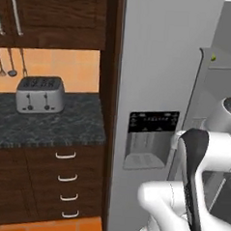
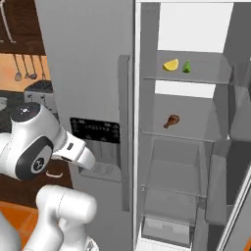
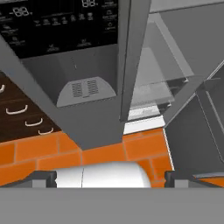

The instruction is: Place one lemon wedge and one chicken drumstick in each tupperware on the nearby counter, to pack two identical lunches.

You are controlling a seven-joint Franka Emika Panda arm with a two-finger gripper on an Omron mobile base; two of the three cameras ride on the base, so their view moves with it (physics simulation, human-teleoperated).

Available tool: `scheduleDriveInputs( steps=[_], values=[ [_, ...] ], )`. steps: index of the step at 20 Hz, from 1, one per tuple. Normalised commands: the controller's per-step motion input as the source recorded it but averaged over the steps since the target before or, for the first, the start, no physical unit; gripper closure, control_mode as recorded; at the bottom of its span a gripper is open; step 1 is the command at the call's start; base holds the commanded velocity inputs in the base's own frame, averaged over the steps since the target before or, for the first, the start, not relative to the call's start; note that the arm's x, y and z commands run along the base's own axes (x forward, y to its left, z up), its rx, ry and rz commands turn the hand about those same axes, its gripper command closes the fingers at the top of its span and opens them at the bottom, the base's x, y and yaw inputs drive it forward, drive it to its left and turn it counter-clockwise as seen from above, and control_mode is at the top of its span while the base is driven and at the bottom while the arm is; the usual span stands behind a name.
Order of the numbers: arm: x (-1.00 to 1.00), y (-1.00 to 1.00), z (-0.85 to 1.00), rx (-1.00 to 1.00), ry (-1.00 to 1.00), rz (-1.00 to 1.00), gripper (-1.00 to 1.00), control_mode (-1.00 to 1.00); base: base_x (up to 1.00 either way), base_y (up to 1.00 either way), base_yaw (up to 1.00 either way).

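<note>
Gripper (image 3: 109, 176) jaws wide apart, empty, aimed low at fridge (image 2: 93, 59) base. Drumstick (image 2: 171, 120) sits well above, right of it, on open shelf; wedges (image 2: 171, 65) higher.

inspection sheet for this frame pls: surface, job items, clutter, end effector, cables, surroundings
Surface: dark marbled stone counter over dark wood drawers with curved silver handles; no trays seen on the part in view.
Job's things: bright yellow lemon wedge and lime green wedge side by side on an upper shelf of the open grey fridge; dark reddish brown chicken drumstick on the shelf below.
Clutter: steel toaster at the back of the counter.
End effector: open, empty, fingertips over the orange tile floor.
Cables: nothing seen.
Surroundings: fridge dispenser panel; utensils hanging on the wall.
</note>
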Motion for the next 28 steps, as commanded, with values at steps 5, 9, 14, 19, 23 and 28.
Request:
scheduleDriveInputs(
  steps=[5, 9, 14, 19, 23, 28],
  values=[
    [0.00, 0.00, 0.00, 0.00, 0.00, 0.00, -1.00, 1.00, 0.20, -0.97, 0.02],
    [0.00, 0.00, 0.00, 0.00, 0.00, 0.00, -1.00, 1.00, 0.33, -0.85, 0.00],
    [0.00, 0.00, 0.00, 0.00, 0.00, 0.00, -1.00, 1.00, 0.51, -0.28, 0.01],
    [0.00, 0.00, 0.00, 0.00, 0.00, 0.00, -1.00, 1.00, 0.60, 0.07, 0.02],
    [0.00, 0.00, 0.00, 0.00, 0.00, 0.00, -1.00, 1.00, 0.02, 0.38, 0.00],
    [0.00, 0.00, 0.00, 0.00, 0.00, 0.00, -1.00, 1.00, -0.17, 0.26, 0.00]
  ],
)
